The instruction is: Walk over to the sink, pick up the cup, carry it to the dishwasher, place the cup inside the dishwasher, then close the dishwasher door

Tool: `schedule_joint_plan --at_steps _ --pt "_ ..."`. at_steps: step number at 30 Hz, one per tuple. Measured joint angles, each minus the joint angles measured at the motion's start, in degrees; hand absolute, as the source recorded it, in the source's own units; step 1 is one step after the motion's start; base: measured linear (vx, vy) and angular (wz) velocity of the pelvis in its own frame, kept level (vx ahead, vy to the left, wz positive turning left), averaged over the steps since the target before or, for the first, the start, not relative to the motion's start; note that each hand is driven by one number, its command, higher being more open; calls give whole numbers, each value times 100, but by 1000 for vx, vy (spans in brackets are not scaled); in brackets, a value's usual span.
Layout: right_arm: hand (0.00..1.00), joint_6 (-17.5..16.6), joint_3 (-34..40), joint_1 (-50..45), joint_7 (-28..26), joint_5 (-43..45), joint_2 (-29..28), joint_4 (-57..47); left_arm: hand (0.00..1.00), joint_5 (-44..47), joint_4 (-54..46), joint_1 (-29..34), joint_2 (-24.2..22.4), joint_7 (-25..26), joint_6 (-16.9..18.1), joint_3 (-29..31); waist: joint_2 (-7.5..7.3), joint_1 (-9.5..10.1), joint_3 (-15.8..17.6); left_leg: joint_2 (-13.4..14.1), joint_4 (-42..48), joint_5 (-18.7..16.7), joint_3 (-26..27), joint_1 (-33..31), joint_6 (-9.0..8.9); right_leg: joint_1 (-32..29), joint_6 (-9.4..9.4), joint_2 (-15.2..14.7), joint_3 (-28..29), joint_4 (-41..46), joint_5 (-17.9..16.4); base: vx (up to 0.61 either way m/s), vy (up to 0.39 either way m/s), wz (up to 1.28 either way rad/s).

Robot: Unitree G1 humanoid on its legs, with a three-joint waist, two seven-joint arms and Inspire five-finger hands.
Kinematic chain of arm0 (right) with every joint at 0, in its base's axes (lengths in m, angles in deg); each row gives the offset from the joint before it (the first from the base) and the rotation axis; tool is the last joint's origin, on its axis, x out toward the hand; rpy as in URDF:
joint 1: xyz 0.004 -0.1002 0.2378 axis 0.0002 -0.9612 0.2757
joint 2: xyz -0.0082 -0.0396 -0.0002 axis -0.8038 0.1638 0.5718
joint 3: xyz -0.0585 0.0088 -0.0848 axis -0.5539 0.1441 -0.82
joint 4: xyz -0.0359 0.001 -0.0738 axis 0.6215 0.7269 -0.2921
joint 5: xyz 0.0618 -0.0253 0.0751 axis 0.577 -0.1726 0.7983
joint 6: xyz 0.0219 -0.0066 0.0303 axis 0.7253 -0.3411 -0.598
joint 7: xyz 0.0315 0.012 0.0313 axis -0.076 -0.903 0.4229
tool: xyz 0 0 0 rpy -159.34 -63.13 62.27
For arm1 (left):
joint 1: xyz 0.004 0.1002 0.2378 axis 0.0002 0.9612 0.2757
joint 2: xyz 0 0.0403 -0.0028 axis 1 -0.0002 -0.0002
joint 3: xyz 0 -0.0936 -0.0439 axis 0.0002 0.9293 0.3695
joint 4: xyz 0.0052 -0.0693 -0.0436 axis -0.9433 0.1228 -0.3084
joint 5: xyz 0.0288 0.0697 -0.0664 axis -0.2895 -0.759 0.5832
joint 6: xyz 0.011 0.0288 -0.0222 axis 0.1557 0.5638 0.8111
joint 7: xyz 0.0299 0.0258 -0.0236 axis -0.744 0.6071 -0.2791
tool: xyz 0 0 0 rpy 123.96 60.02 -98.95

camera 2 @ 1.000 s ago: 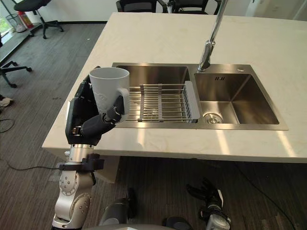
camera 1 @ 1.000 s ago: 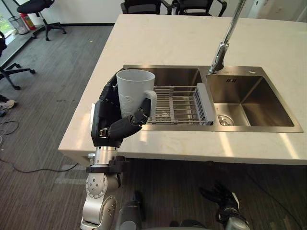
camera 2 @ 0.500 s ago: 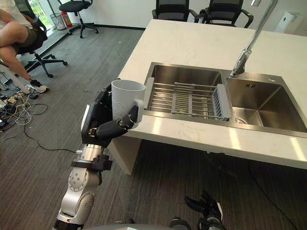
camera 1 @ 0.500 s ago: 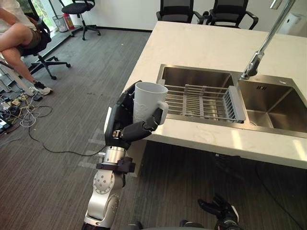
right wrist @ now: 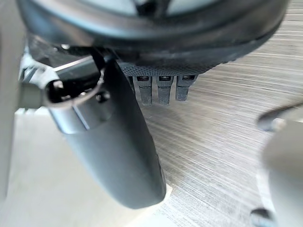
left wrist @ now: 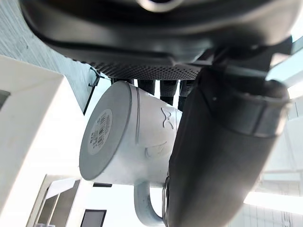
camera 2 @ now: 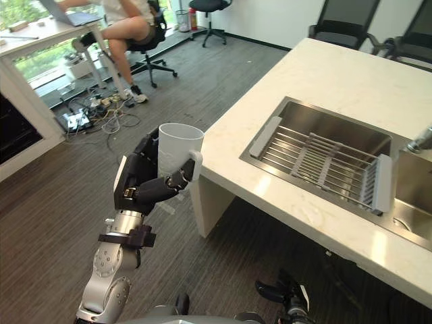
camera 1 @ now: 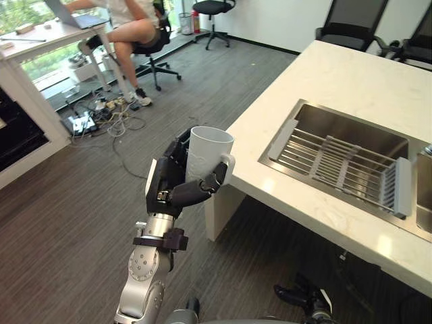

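Left hand (camera 1: 167, 192) clasps, dark fingers and thumb curled round it, an embossed white tapered cup (camera 1: 208, 150), upright in the air off the pale stone counter's (camera 1: 337, 74) near left corner; barcode sticker (left wrist: 101, 130) on its flat base, print unreadable; steel sink (camera 1: 351, 128) holds a wire rack (camera 1: 337, 165); right hand (camera 1: 307, 300) hangs low, fingers relaxed

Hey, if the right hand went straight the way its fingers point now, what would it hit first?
Most likely the carpeted floor: the right hand hangs low with open fingers aimed down at it and nothing visible between. Depth is hard to judge.
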Motion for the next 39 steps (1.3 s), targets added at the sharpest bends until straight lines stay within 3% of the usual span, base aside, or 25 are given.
schedule_joint_plan --at_steps 1,3,4,5,7,9,11,12,13,14,16,17,20,23,24,27,32,33,34,39 --pt "90 0 2 23 10 -35 20 1 30 3 -4 2 1 -1 -4 26 -5 -13 4 87 13 -32 248 -67 57 14 -9 -23 -139 -15 18 -71 -13 118" --pt "90 -1 5 49 94 -205 115 11 30 31 -11 2 -39 -2 -3 163 -12 -137 63 744 420 -102 2181 -249 228 207 -5 -146 -758 -130 48 1 -3 137" --pt "90 -1 7 50 104 -261 155 17 30 34 -10 4 -56 -3 -3 214 24 -146 94 928 596 -62 2645 -271 297 269 -2 -160 -887 -137 45 45 59 108" --pt "90 -1 18 54 121 -300 209 44 30 35 -10 15 -80 -1 -3 289 63 -153 131 1011 724 -78 3017 -273 228 333 6 -207 -1010 -144 40 45 123 64" --pt "90 -4 14 185 128 -419 223 86 30 94 -12 130 -116 0 11 563 49 -114 138 685 570 -87 2984 -251 257 432 43 -434 -1076 -246 44 61 191 50" --pt "90 -2 -9 257 98 -471 220 165 30 103 -10 218 -128 3 10 687 55 -137 145 540 601 -242 2906 -251 354 455 54 -578 -1086 -123 47 64 160 45" --pt "90 20 -46 267 73 -478 201 279 30 138 -6 257 -131 -9 8 650 49 -147 156 361 623 -349 2695 -145 435 322 142 -736 -1125 673 100 82 168 58" --pt "90 27 -92 247 71 -478 198 284 30 138 -7 257 -139 -33 8 623 35 -149 169 291 576 -368 2609 -56 458 137 273 -813 -1072 1257 198 125 193 61" --pt "90 27 -171 226 69 -477 180 275 30 139 -6 257 -111 -35 4 603 -12 -184 203 172 507 -407 2425 128 518 -246 322 -882 -801 2300 588 136 182 57" --pt "90 26 -218 213 67 -476 176 270 30 140 -4 257 -109 -34 3 581 -12 -204 226 157 474 -418 2356 213 536 -431 331 -827 -597 2662 629 170 180 69" --pt "90 26 -247 80 39 -476 46 78 30 141 -1 247 -81 -30 3 537 16 -297 254 125 374 -460 1992 419 592 -811 270 -273 95 3084 -123 178 82 70" --pt "90 26 -246 36 38 -476 8 -11 30 141 -3 247 -81 -30 4 530 25 -294 265 115 374 -487 1946 455 607 -930 272 -157 210 3077 -250 175 16 59" --pt "90 31 -256 -237 29 -474 -98 -499 30 145 -26 220 -68 9 4 423 7 -327 251 15 521 -662 1580 515 563 -1164 271 256 797 2266 -436 135 -50 65" --pt "90 43 -279 -501 32 -470 -102 -953 30 144 -267 251 -90 35 11 416 -279 -201 92 -228 1059 -1060 1445 408 414 -1019 246 20 733 1196 -31 193 -144 47" --pt "90 43 -283 -505 39 -470 -34 -1011 30 144 -286 266 -215 40 15 439 -133 -163 42 -72 1418 -1308 1367 318 290 -854 251 107 591 1097 -119 220 -180 20" --pt "90 39 -281 -490 44 -470 -1 -1221 30 141 -485 279 -466 -54 19 367 10 -144 -68 195 1608 -1433 1376 275 190 -564 205 251 280 784 -110 218 -109 36" --pt "90 23 -306 -509 3 -471 -27 -1263 30 131 -422 557 -457 -68 34 451 -86 50 -162 154 1257 -1408 1307 502 181 -259 174 235 193 405 -91 142 -24 16" --pt "90 23 -343 -507 -2 -471 -30 -1191 30 128 -364 665 -426 -24 33 479 -127 64 -199 126 1187 -1376 1264 551 175 -190 132 222 192 306 -59 73 13 10" --pt "90 11 -630 -323 6 -467 8 -292 30 71 119 909 -236 35 12 661 -153 9 -240 78 -388 -162 954 869 100 -133 -14 335 295 -393 491 46 9 8" --pt "90 9 -627 -344 3 -467 40 -298 30 71 121 909 -302 61 11 663 -124 -47 -239 103 -375 -216 1103 948 79 -118 -14 351 380 -455 494 0 -2 -9"
